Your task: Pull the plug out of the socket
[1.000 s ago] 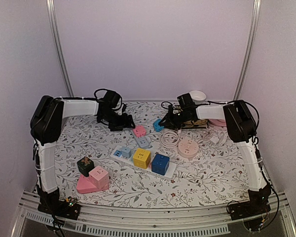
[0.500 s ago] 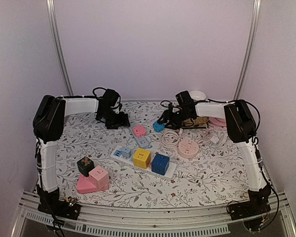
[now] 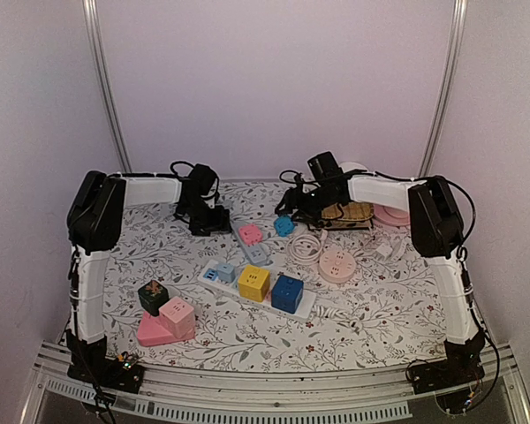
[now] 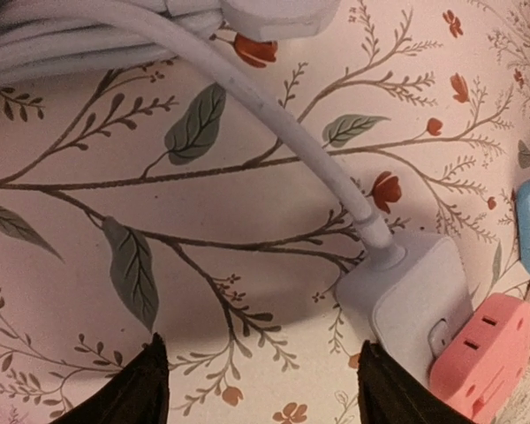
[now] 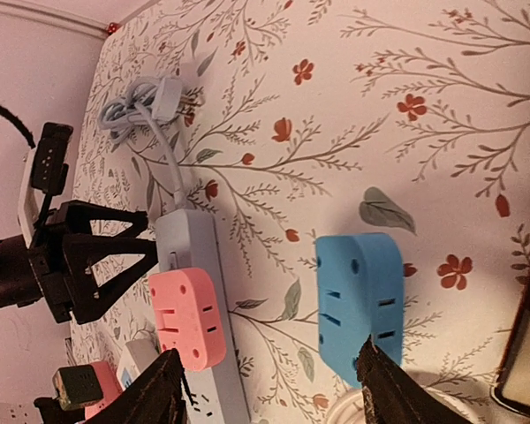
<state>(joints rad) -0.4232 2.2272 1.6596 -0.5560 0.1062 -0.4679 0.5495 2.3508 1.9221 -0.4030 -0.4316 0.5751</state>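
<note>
— A floral tablecloth (image 3: 380, 296) between pale walls. Where is the plug?

— The blue plug (image 5: 360, 300) lies flat on the cloth, apart from the grey power strip (image 5: 187, 237), which is at its 9 o'clock in the overhead view.

— And the right gripper (image 5: 269, 349)?

— Its jaws stand wide and hold nothing. The blue plug lies under them, close to one finger.

— The left gripper (image 4: 261, 346)?

— Also spread, with only bare cloth between its fingers (image 4: 150, 380). It hangs at the far end of the grey strip, near the cord (image 4: 274, 124).

— Anything in that strip?

— A pink plug (image 5: 187, 316) is seated in it, at 9 o'clock from the blue one.
</note>
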